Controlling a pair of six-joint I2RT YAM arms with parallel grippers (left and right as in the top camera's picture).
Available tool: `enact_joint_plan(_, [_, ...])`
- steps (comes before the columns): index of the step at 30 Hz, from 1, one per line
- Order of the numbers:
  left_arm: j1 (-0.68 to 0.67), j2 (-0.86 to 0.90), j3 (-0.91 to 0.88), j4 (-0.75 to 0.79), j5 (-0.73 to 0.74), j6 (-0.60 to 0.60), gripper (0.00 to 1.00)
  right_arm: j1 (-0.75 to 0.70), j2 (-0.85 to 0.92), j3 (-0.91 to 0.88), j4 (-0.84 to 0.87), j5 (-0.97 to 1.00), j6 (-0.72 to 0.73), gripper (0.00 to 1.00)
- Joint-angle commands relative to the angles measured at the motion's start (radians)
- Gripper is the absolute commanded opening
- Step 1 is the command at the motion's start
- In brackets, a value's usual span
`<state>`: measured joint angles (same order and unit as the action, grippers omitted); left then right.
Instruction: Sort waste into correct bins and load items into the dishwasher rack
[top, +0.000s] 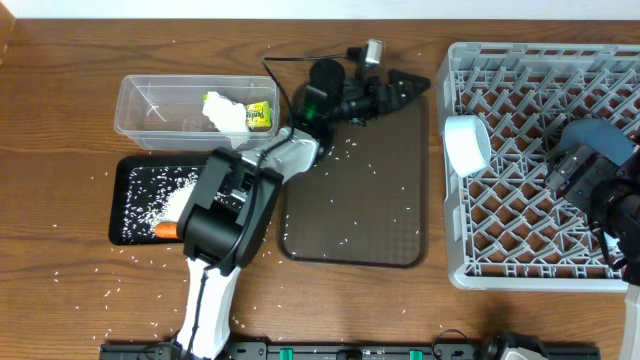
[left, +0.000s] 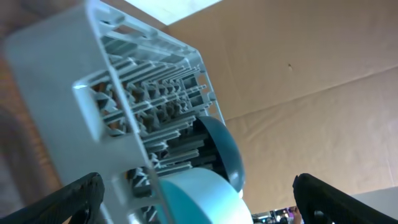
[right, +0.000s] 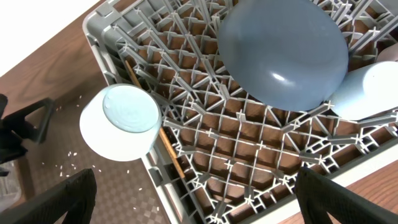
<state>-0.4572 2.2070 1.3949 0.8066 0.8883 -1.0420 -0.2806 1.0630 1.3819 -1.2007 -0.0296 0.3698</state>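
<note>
The grey dishwasher rack (top: 520, 270) stands at the right. It holds a white bowl (top: 466, 143) on edge at its left side and a dark-blue plate (top: 603, 134). The right wrist view shows the bowl (right: 121, 121), the plate (right: 283, 53) and a light-blue cup (right: 373, 90). My right gripper (top: 562, 172) hovers open and empty over the rack (right: 249, 143). My left gripper (top: 413, 87) is open and empty above the brown tray's far edge, pointing at the rack (left: 56, 81). The clear tub (top: 140, 110) holds a white tissue (top: 225, 112) and a yellow-green wrapper (top: 260, 116). The black tray (top: 125, 200) holds rice (top: 165, 195) and a carrot (top: 167, 231).
A brown serving tray (top: 360, 200) with scattered rice grains lies between the bins and the rack. My left arm (top: 225, 230) crosses over the black tray's right end. Loose rice dots the table at the front left. A thin brown stick (right: 155, 124) lies in the rack beside the bowl.
</note>
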Motion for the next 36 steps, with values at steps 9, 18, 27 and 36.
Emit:
enact_joint_plan(9, [0.106,-0.33,0.018,-0.611,-0.08,0.425,0.98,-0.006,0.002,0.013,0.061,-0.258,-0.169,0.93])
enact_joint_plan(18, [0.208,-0.823,0.018,-1.425,-0.666,0.748,0.98,0.041,0.001,0.013,0.103,-0.424,-0.296,0.89])
enact_joint_plan(27, [0.344,-1.294,0.018,-1.851,-0.994,0.84,0.98,0.159,-0.091,0.013,0.119,-0.573,-0.342,0.99])
enact_joint_plan(36, [0.351,-1.485,0.017,-1.908,-1.084,0.839,0.98,0.171,-0.168,0.013,0.099,-0.551,-0.34,0.99])
